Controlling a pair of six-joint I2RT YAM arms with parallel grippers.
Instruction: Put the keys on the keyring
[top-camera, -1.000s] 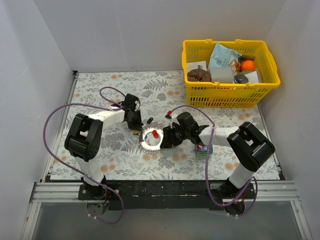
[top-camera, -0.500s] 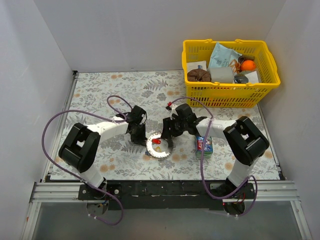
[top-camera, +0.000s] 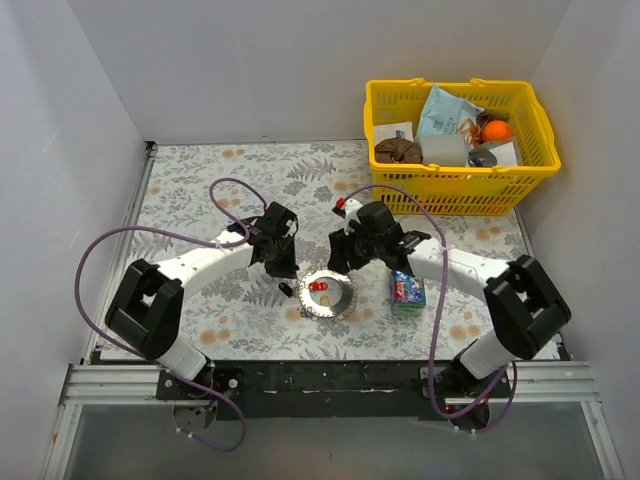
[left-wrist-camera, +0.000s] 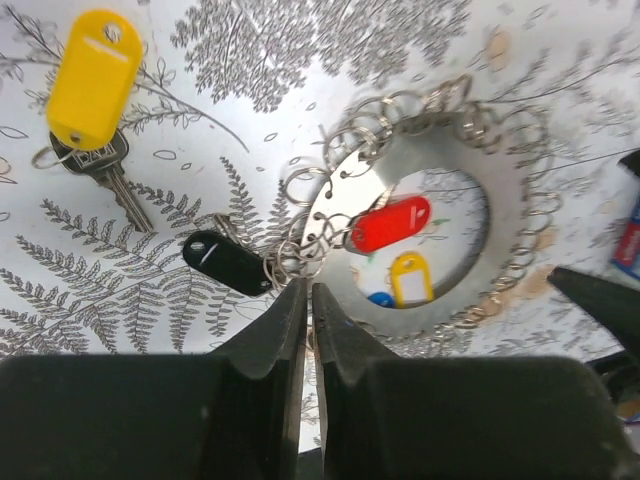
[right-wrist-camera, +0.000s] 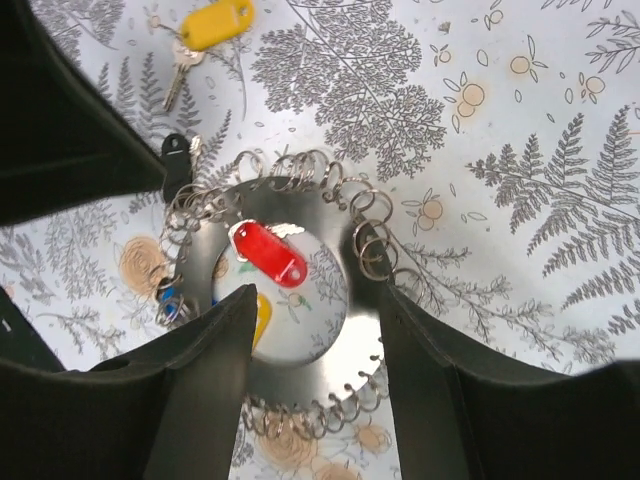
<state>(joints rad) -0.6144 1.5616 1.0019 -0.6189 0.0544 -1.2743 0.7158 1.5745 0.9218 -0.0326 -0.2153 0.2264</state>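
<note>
The keyring (top-camera: 341, 303) is a shiny silver loop hung with small split rings, lying at the mat's front centre. A red key (top-camera: 320, 287) lies inside it, with small yellow (left-wrist-camera: 408, 277) and blue (left-wrist-camera: 380, 298) ones beside it. A black key (top-camera: 286, 289) lies just left of the loop. A yellow key (left-wrist-camera: 92, 75) lies farther off. My left gripper (left-wrist-camera: 308, 292) is shut, its tips at the black key's ring cluster (left-wrist-camera: 300, 250). My right gripper (right-wrist-camera: 315, 292) is open and is raised behind the loop.
A blue-green snack packet (top-camera: 407, 288) lies right of the keyring. A yellow basket (top-camera: 460, 186) of odd items stands at the back right. White walls close in the mat on three sides.
The keyring has slid right and toward the front. The black key has moved from behind the loop to its left side.
</note>
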